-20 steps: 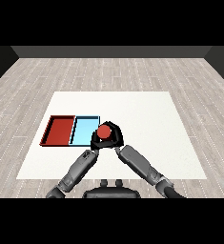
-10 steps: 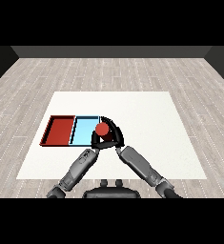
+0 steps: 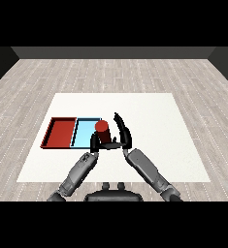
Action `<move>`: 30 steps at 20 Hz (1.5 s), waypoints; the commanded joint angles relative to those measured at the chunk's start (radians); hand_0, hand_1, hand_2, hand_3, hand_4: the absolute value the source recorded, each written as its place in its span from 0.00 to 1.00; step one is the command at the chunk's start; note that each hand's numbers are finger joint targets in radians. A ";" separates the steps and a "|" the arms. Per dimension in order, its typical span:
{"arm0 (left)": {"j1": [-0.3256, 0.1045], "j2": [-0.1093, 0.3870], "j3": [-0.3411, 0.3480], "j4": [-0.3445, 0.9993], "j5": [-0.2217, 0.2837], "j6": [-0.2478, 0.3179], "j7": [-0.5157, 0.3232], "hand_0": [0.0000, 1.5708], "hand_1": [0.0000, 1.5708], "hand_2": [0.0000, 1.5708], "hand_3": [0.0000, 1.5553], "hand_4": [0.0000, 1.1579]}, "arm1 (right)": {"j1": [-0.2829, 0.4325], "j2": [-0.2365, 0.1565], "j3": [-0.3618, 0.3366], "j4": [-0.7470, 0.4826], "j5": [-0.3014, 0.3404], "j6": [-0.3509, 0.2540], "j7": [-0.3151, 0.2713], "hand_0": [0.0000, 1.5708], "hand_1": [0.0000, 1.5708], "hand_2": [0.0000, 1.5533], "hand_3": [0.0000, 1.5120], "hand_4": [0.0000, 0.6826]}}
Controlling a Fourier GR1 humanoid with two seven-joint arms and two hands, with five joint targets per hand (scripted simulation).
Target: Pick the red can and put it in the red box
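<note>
Both hands met at the red can (image 3: 102, 130): the left hand curled round it, the right hand open beside it, grasp unclear. Held over the light blue tray (image 3: 85, 133), it should travel left, upright, to the red tray (image 3: 60, 132).

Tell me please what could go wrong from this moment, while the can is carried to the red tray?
1. The red can is held by the left hand at the light blue tray's right edge. The red tray lies beyond it, so an early release would probably put the can in the wrong tray.
2. The right hand sits close beside the can, on the side away from the red tray; it might bump the can.
</note>
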 commanded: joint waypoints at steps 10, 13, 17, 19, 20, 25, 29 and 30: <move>-0.047 0.190 0.145 -0.028 -0.084 -0.025 0.061 1.00 1.00 1.00 0.95 0.98 | 0.288 -0.213 -0.184 -0.391 -0.041 0.095 0.019 0.00 0.00 0.00 0.00 0.00; -0.017 0.240 0.143 -0.048 -0.135 0.018 0.095 1.00 1.00 1.00 0.94 0.97 | 0.406 -0.282 -0.260 -0.384 -0.090 0.156 -0.019 0.00 0.00 0.00 0.00 0.00; 0.024 0.336 0.238 0.044 -0.103 -0.059 0.049 1.00 1.00 0.99 0.94 0.97 | 0.435 -0.278 -0.302 -0.302 -0.090 0.181 -0.068 0.00 0.00 0.00 0.00 0.00; -0.017 0.371 0.268 0.085 -0.121 -0.046 0.105 1.00 1.00 0.99 0.94 0.95 | 0.442 -0.289 -0.307 -0.292 -0.066 0.171 -0.056 0.00 0.00 0.00 0.00 0.00; -0.038 0.352 0.300 0.160 -0.103 -0.073 0.059 1.00 1.00 0.99 0.94 0.94 | 0.489 -0.282 -0.287 -0.374 -0.039 0.127 -0.035 0.00 0.00 0.00 0.00 0.00; -0.125 0.428 0.362 0.362 -0.110 -0.146 0.085 1.00 1.00 0.99 0.95 0.95 | 0.461 -0.310 -0.343 -0.308 -0.037 0.145 0.001 0.00 0.00 0.00 0.00 0.00; -0.278 0.473 0.387 0.613 -0.142 -0.194 0.112 1.00 1.00 0.99 0.95 0.94 | 0.408 -0.262 -0.354 -0.165 -0.022 0.145 -0.056 0.00 0.00 0.00 0.00 0.00; -0.209 0.427 0.397 0.648 -0.148 -0.150 0.036 1.00 1.00 1.00 0.95 0.93 | 0.380 -0.296 -0.373 -0.155 -0.031 0.174 -0.017 0.00 0.00 0.00 0.00 0.00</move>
